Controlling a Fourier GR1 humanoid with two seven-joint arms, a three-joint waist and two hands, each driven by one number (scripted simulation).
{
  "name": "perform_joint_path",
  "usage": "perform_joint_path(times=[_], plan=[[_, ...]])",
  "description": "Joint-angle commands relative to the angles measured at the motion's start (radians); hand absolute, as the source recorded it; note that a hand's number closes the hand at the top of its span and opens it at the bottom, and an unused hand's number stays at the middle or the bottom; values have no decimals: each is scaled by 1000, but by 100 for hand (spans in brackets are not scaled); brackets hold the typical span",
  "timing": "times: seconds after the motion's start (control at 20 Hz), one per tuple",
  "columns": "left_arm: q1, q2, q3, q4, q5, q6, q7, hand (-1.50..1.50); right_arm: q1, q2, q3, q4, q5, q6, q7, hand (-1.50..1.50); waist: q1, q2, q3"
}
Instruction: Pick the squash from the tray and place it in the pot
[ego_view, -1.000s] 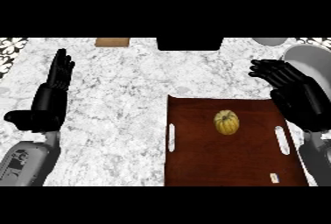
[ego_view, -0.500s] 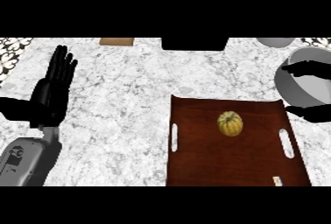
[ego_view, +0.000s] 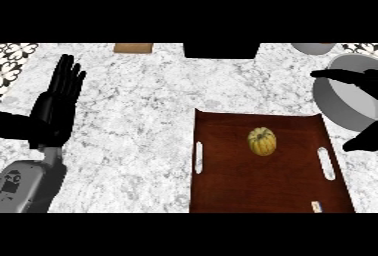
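Observation:
A small yellow-green squash (ego_view: 261, 141) lies on the dark brown tray (ego_view: 229, 185), a little above the tray's middle. A grey pot (ego_view: 347, 102) stands at the right edge, just beyond the tray's far right corner. My right hand (ego_view: 353, 80) shows at the right edge, over the pot, with its fingers spread and its thumb lower down beside the tray; it holds nothing. At the left my left hand (ego_view: 57, 105) stays open with its fingers pointing up, far from the tray.
The tray has white slot handles on both sides (ego_view: 198, 157). A black block (ego_view: 220, 50), a tan board (ego_view: 133, 48) and a grey bowl (ego_view: 313, 48) stand along the far edge of the marble counter (ego_view: 140, 125).
My right hand has drawn away to the right, off the tray's corner and over the pot. The left hand has shifted slightly. The squash has not moved on the tray.

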Motion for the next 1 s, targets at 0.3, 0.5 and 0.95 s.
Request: perform_joint_path(times=[0.3,0.5,0.95], plan=[[-36,-12,37,30,-5,-19,1,0,-182,210,168,-1,111,217,347,-150,-6,0,1],[33,-20,43,13,-13,-48,-42,0,-195,294,159,21,109,289,459,-150,-10,-1,1],[-12,-10,103,53,-12,-99,-16,0,-136,467,142,96,222,304,544,-150,-15,0,1]])
